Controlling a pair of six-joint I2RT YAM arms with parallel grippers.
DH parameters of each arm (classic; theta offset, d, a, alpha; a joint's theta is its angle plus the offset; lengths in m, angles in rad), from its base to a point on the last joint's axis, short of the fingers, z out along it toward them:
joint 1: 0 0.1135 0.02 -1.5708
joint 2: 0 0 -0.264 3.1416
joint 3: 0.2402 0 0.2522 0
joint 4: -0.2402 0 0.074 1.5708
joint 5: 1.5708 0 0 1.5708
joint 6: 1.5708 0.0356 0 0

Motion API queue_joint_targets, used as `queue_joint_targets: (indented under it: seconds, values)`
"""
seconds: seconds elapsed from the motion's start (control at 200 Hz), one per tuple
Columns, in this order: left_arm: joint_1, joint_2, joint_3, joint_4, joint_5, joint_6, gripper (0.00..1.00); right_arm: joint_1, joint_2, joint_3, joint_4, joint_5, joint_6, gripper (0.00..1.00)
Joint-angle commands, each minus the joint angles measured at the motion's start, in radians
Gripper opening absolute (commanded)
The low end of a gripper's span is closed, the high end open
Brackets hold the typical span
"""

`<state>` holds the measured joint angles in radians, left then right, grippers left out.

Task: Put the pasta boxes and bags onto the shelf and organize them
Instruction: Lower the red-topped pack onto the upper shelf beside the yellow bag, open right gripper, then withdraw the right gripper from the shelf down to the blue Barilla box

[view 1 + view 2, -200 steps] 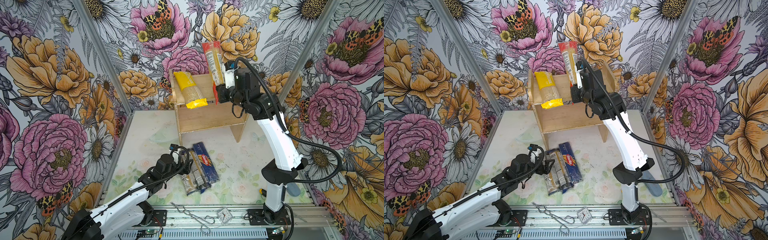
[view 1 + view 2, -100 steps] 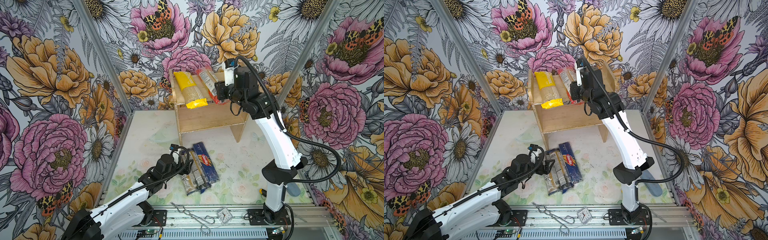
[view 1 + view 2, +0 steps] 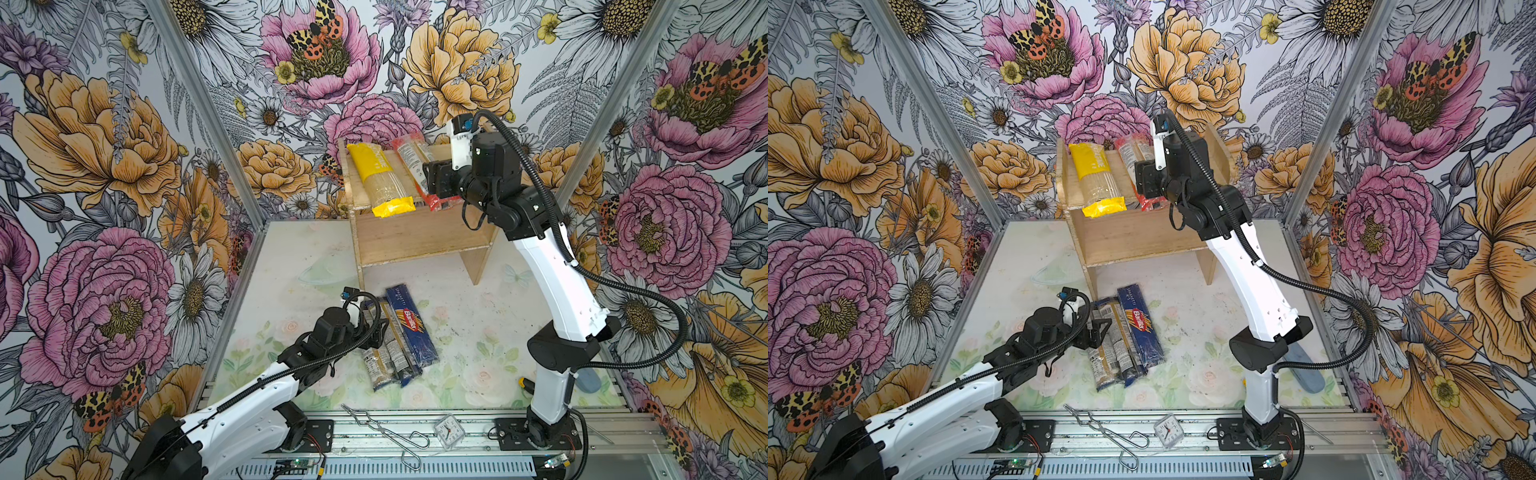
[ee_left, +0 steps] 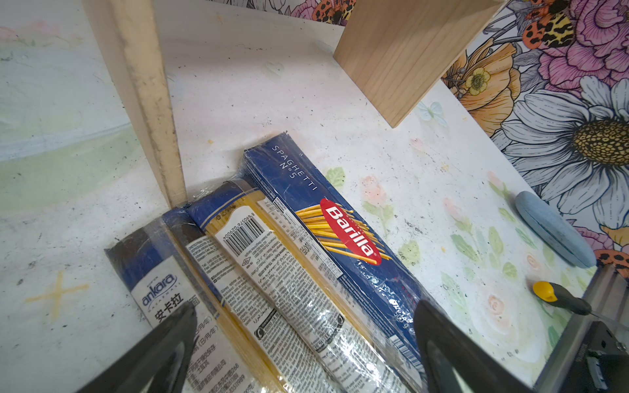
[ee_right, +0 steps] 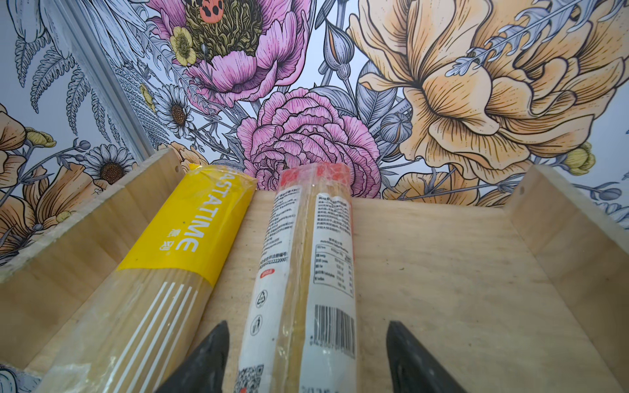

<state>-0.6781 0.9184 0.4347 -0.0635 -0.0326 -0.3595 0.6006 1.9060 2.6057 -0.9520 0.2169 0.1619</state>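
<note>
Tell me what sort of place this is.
Probably a robot test cell, not a home kitchen: floral-printed panels box in a small tabletop, two arms are bolted to an aluminium rail, and spaghetti packs sit on a small wooden shelf.

Front rail (image 3: 473,446): wire tongs (image 3: 376,427) lying just beside small square clock (image 3: 449,431). Right table edge: blue oblong case (image 4: 553,234), yellow-handled screwdriver (image 4: 558,297) nearby.

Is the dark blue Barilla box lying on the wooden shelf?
No, the Barilla box lies on the table, in front of the shelf.
</note>
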Motion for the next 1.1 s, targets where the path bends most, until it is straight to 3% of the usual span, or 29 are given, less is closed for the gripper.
queue_joint_targets:
  seconds: [0.0, 0.325, 0.53, 0.761, 1.096]
  values:
    - [-0.006, 0.013, 0.031, 0.011, 0.009, 0.011, 0.99, -0.009, -0.049, -0.003, 0.015, 0.017, -0.021, 0.74]
    - [-0.012, 0.026, 0.044, 0.011, 0.01, 0.018, 0.99, -0.01, -0.132, -0.027, 0.014, -0.017, -0.045, 0.75]
    - [-0.018, 0.025, 0.044, 0.011, 0.01, 0.019, 0.99, -0.01, -0.275, -0.181, 0.014, -0.1, -0.03, 0.77]
    - [-0.021, 0.022, 0.043, 0.011, 0.009, 0.016, 0.99, -0.01, -0.54, -0.557, 0.026, -0.256, 0.028, 0.81]
    - [-0.036, 0.027, 0.052, 0.014, 0.013, -0.005, 0.99, -0.009, -0.944, -1.261, 0.111, -0.33, 0.231, 0.84]
